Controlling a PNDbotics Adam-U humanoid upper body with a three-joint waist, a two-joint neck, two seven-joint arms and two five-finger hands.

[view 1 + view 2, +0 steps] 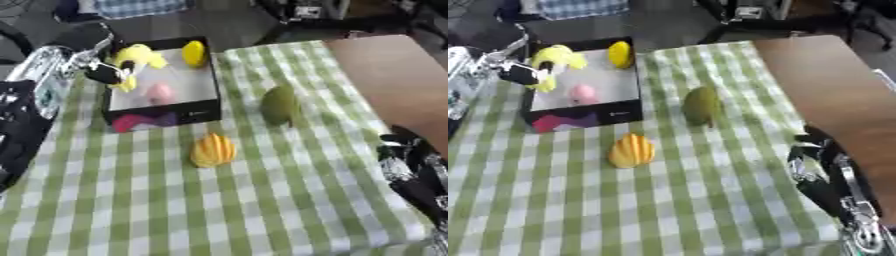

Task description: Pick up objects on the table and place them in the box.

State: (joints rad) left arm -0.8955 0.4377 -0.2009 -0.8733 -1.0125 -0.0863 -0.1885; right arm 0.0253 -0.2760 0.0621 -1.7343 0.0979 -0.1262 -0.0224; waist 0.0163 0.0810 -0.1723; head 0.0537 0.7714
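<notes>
On the checked cloth (262, 200), the left robot hand (109, 72) reaches over the box (162, 112), fingers curled round a yellow object (138, 55).

Checked table (289, 210) (box (162, 114), fruit, bread roll)

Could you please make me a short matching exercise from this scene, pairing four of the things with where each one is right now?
Things:
1. pink object
2. orange ridged bread roll
3. green fruit
4. yellow bunch

Places:
A. on the checked cloth, in front of the box
B. held by the left hand at the box's left edge
C. on the box's pale floor
D. on the checked cloth, right of the box

Pairs: 1-C, 2-A, 3-D, 4-B
</notes>
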